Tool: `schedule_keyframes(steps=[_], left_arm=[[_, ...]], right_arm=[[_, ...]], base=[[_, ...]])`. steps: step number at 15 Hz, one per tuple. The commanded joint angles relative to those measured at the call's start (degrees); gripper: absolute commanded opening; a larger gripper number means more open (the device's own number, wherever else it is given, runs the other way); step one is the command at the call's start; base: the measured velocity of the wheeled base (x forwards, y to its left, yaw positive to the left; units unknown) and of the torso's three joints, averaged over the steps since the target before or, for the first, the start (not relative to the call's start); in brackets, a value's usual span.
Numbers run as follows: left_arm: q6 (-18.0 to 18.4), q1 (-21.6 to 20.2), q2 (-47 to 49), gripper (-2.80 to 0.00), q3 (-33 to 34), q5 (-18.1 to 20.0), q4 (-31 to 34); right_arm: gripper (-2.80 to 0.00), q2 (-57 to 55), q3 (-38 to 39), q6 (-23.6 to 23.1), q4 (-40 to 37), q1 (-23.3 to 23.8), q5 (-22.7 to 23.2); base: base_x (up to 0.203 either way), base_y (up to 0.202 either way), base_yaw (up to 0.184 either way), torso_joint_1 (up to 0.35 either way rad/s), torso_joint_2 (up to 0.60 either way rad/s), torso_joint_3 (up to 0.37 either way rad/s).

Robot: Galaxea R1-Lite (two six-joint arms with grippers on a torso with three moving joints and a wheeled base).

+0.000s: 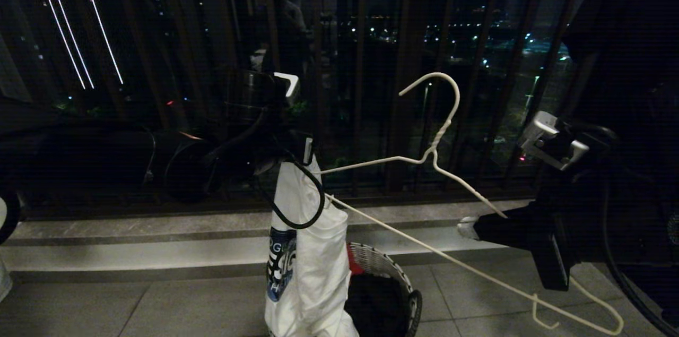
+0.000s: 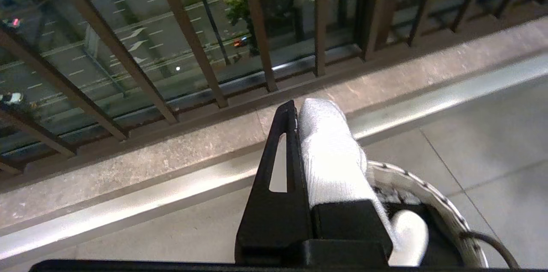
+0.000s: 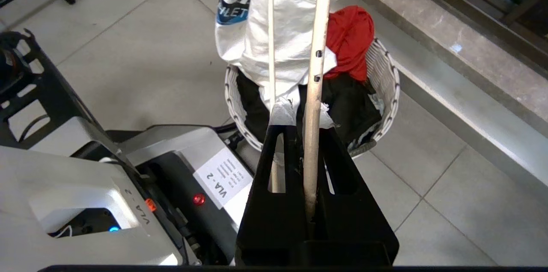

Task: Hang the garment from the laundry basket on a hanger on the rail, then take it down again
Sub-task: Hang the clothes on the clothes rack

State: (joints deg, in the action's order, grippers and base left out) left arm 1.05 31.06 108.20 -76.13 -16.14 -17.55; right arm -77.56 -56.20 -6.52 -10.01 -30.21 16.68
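White garment [image 1: 313, 252], blue-and-black graphic; red cloth [image 3: 349, 40]

Both arms raised, both end effectors clamped shut.

The left end effector [image 1: 306, 152] sits left of the head view's centre, pointing forward and to the right, nearly level, its fingers [image 2: 282, 156] pressed together. The right end effector [image 1: 469, 228] reaches in from the right edge, pointing left, at mid-height.

White T-shirt [image 1: 310, 252] dangling over basket [image 1: 395, 278]
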Motion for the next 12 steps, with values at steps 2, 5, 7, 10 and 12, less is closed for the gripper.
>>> schedule_keyframes(steps=[2, 5, 7, 10, 12], left_arm=[[0.01, 1.11, -1.32, -2.80, 0.90, -0.12, -0.11], [-0.08, 1.99, -2.03, -2.80, 0.89, -0.12, 1.91], [-0.08, 2.46, -1.97, -2.80, 0.90, -0.12, 2.17], [-0.15, 3.35, -2.20, -2.80, 0.85, -0.12, 4.47], [-0.17, 3.74, -2.27, -2.80, 0.81, -0.12, 5.55]], right_arm=[[-2.80, -0.57, 0.04, -0.07, 0.08, -0.03, -0.15], [-2.80, -0.48, 0.04, -0.07, 0.08, -0.03, -0.15], [-2.80, -0.48, 0.01, -0.07, 0.17, 0.06, -0.36], [-2.80, -0.57, -0.05, -0.07, 0.26, 0.06, -0.42], [-2.80, -0.48, -0.05, -0.07, 0.35, 0.06, -0.50]], base=[[0.000, 0.000, 0.000, 0.000, 0.00, 0.000], [0.000, 0.000, 0.000, 0.000, 0.00, 0.000], [0.000, 0.000, 0.000, 0.000, 0.00, 0.000], [0.000, 0.000, 0.000, 0.000, 0.00, 0.000], [0.000, 0.000, 0.000, 0.000, 0.00, 0.000]])
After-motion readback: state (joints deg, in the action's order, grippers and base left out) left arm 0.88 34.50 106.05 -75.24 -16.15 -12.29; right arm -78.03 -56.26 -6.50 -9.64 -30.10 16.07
